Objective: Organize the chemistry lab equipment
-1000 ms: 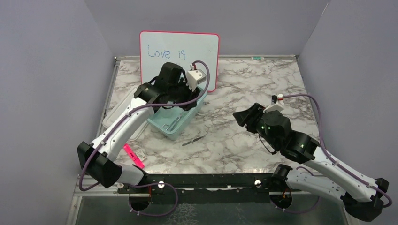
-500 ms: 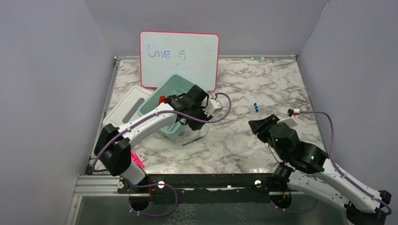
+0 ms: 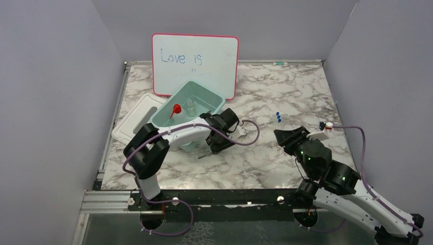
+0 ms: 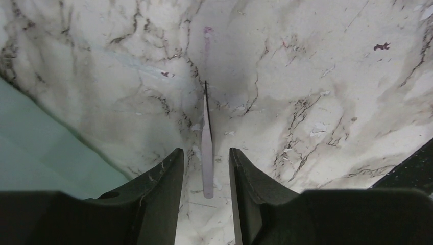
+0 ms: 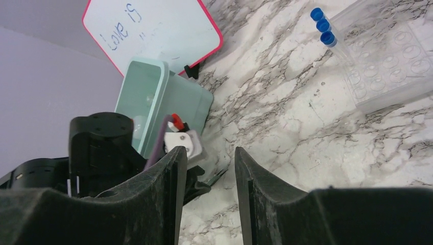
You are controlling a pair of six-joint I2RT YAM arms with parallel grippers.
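Note:
Thin metal tongs (image 4: 207, 148) lie flat on the marble, their near end between the fingers of my left gripper (image 4: 206, 155). That gripper is open, with a gap on each side of the tongs. From above, my left gripper (image 3: 218, 139) hovers just in front of the teal bin (image 3: 214, 99), and only a tip of the tongs (image 3: 201, 156) shows. The bin holds a small red funnel (image 3: 176, 108) and a small glass flask (image 3: 190, 107). Blue-capped tubes (image 3: 278, 117) stand at mid-right. My right gripper (image 3: 286, 137) is open and empty, near them.
A pink-framed whiteboard (image 3: 194, 64) leans at the back. A white lid (image 3: 134, 121) lies left of the bin. The right wrist view shows a clear tube rack (image 5: 388, 61) holding the blue-capped tubes (image 5: 321, 25), and the teal bin (image 5: 153, 97).
My left arm has swung out of the bin and come down over the tongs. My right arm has drawn back toward the near right, and its jaws have narrowed.

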